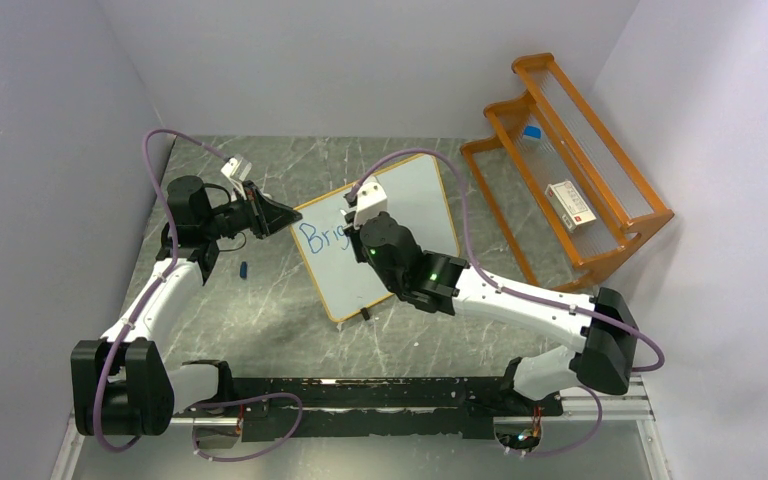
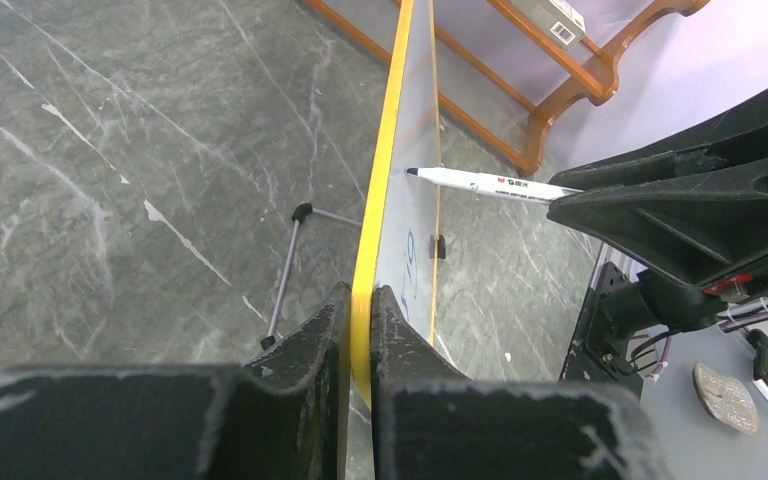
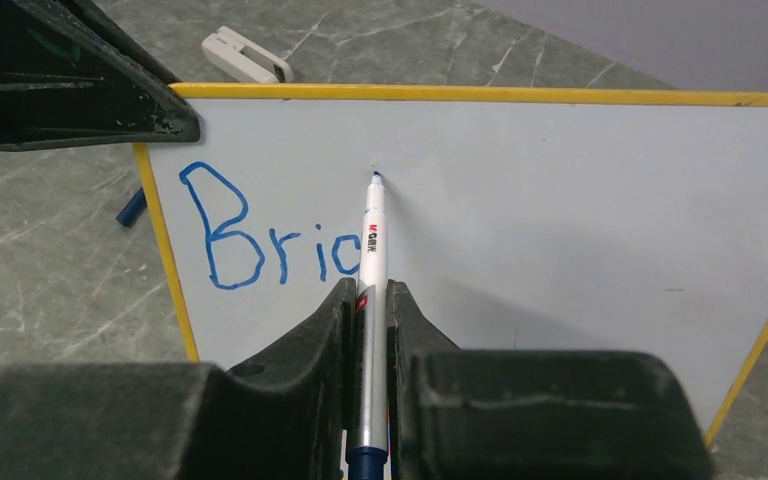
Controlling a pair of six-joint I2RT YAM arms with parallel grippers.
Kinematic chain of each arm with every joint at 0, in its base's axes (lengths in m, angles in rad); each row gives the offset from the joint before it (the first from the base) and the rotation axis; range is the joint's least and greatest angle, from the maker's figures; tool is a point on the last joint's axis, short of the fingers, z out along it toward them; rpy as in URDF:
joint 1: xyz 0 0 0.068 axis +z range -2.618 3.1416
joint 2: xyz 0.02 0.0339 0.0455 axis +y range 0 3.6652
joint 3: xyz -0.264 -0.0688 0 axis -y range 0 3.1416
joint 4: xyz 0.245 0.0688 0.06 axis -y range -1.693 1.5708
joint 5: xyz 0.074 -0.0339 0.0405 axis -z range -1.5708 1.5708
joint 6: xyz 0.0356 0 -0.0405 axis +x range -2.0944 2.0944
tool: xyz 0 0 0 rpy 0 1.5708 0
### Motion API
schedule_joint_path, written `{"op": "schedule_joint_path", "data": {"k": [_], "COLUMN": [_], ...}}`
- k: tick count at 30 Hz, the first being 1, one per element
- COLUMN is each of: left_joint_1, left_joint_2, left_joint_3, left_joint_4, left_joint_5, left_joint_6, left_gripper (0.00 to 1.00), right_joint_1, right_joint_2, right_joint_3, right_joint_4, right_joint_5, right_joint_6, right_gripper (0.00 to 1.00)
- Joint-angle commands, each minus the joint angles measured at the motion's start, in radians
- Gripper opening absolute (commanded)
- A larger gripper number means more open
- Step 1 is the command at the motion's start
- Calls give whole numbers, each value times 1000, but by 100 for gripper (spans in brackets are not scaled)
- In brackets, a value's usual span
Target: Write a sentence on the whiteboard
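Note:
The whiteboard (image 1: pixel 400 215) stands tilted on the table, with a thin orange-yellow frame. My left gripper (image 2: pixel 360 300) is shut on its left frame edge (image 2: pixel 380 190); it also shows in the top view (image 1: pixel 285 215). My right gripper (image 3: pixel 368 300) is shut on a white marker (image 3: pixel 372 240) with a dark tip, which touches or almost touches the board (image 3: pixel 560 200). The sentence (image 3: pixel 270 245) reads "Bri" plus a partial letter in blue, at the board's left. In the top view the right gripper (image 1: pixel 365 215) is over the board's middle.
An orange wooden rack (image 1: pixel 570 170) with a small box stands at the back right. A white eraser (image 3: pixel 245 55) lies behind the board. A blue marker cap (image 1: pixel 244 269) lies on the table left of the board. A thin metal stand leg (image 2: pixel 290 270) props the board.

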Motion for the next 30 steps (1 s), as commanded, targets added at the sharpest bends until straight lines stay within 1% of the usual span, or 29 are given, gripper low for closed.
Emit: {"op": "schedule_joint_path", "data": {"k": [1,30], "left_joint_1": [-22,-23], "left_joint_2": [32,33], "left_joint_3": [-16,-15], "left_joint_4": [-109,-113], "left_joint_5": [-22,-23], "left_joint_6": [57,60], "left_gripper": [5,5], "right_joint_1": [-7,-7], "right_joint_2": [15,22], "right_joint_3": [34,17], "right_joint_4": [35,-74], "right_joint_5": [10,-12], "right_joint_6": [-6,50], "right_gripper": [0,0]}}
